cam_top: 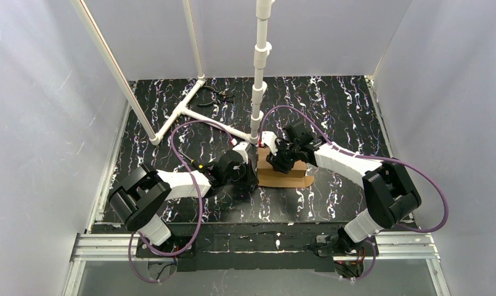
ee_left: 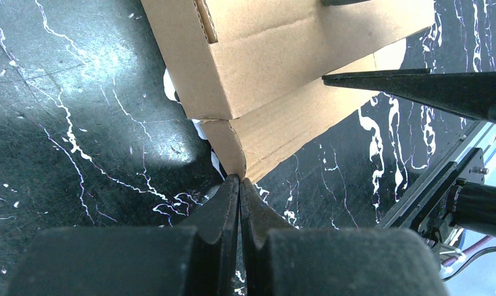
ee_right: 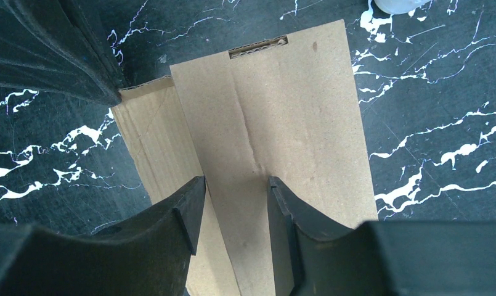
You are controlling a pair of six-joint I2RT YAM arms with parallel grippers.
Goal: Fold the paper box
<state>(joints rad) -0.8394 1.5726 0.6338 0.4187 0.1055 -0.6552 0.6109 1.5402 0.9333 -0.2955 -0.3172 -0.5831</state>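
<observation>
The paper box (cam_top: pixel 292 179) is plain brown cardboard, partly folded into a low box with one flap lying flat on the black marbled table. My left gripper (cam_top: pixel 254 168) is at its left end. In the left wrist view this gripper (ee_left: pixel 239 179) is shut, its tips touching the rounded corner of a low flap of the box (ee_left: pixel 276 55). My right gripper (cam_top: pixel 281 161) is above the box. Seen from the right wrist, it (ee_right: pixel 236 180) is open about half way over the top panel (ee_right: pixel 282 117), one finger at the panel's left edge.
A white pipe frame (cam_top: pixel 257 74) stands just behind the box, one foot (ee_right: pixel 396 5) close to its far end. A small dark tool (cam_top: pixel 217 92) lies at the back. A metal rail (cam_top: pixel 257 246) runs along the near edge.
</observation>
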